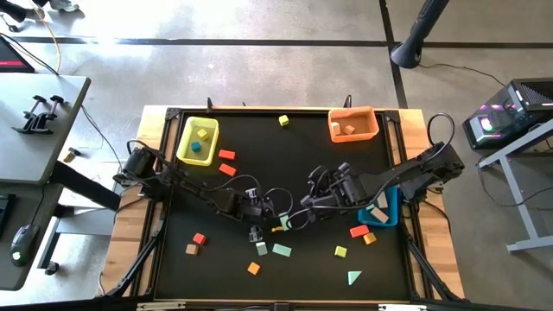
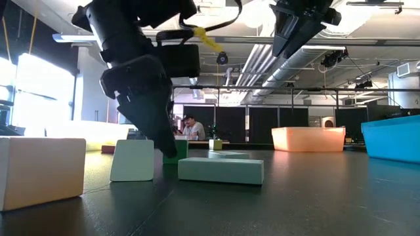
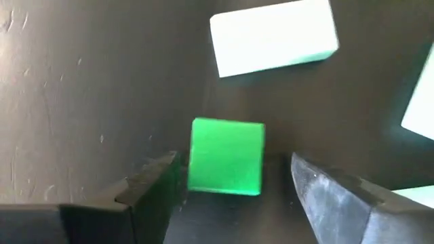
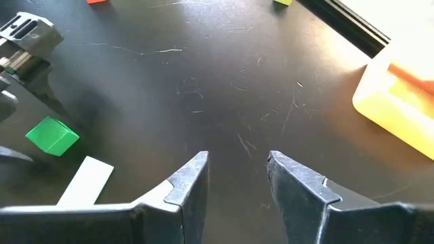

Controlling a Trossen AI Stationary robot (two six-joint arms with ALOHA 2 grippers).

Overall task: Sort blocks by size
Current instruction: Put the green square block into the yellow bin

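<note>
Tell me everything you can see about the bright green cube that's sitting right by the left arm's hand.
The green cube is a small, plain block, bright green, matte, with clean edges. It sits flat on the black table, between the open fingers of the left hand; one finger is at or very near its side, the other stands apart. A mint bar lies close by, not touching. From the right wrist view it rests near mid-table, nothing stacked on it.
</note>
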